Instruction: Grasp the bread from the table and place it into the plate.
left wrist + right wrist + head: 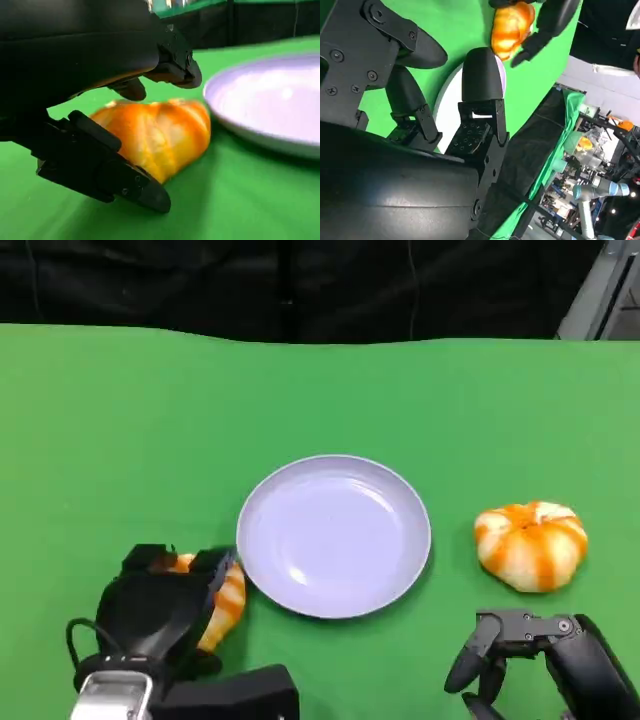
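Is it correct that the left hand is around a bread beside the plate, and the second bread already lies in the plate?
Not quite. The plate holds nothing: in the head view the second bread lies on the green table, apart from the plate. The left hand is indeed around a bread beside it.

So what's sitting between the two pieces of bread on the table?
In the head view, the plate lies between the left bread and the right bread.

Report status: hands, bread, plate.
Left hand closing around bread on the table, beside the plate. Right hand nearly closed, holding nothing. Plate bare. Second bread sits right of plate, clear of the path.
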You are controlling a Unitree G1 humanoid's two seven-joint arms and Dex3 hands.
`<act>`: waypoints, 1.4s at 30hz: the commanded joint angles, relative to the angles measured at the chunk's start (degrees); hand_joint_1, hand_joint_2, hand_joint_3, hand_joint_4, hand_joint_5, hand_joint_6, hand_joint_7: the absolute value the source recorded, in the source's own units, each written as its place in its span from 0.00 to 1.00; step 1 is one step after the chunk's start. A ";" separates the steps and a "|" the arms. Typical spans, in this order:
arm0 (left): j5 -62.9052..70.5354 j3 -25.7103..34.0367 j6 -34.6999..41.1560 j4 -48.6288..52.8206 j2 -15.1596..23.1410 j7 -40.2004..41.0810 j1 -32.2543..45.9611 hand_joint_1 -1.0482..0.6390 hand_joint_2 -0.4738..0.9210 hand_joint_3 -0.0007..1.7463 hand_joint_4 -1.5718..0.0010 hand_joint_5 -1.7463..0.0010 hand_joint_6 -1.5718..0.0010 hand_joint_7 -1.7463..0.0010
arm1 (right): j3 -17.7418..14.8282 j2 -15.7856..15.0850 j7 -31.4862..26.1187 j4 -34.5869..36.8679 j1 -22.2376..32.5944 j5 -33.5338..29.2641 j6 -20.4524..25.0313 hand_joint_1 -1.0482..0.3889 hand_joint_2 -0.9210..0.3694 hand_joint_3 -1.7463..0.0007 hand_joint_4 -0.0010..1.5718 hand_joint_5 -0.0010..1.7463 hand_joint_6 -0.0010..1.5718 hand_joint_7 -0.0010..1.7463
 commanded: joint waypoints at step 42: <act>-8.01 -1.01 -37.55 21.50 4.92 51.51 -10.98 0.55 0.43 0.92 0.39 0.04 0.41 0.21 | 0.66 -0.22 -1.16 -2.67 0.99 -1.05 2.03 0.66 0.75 0.13 0.68 0.85 0.71 0.59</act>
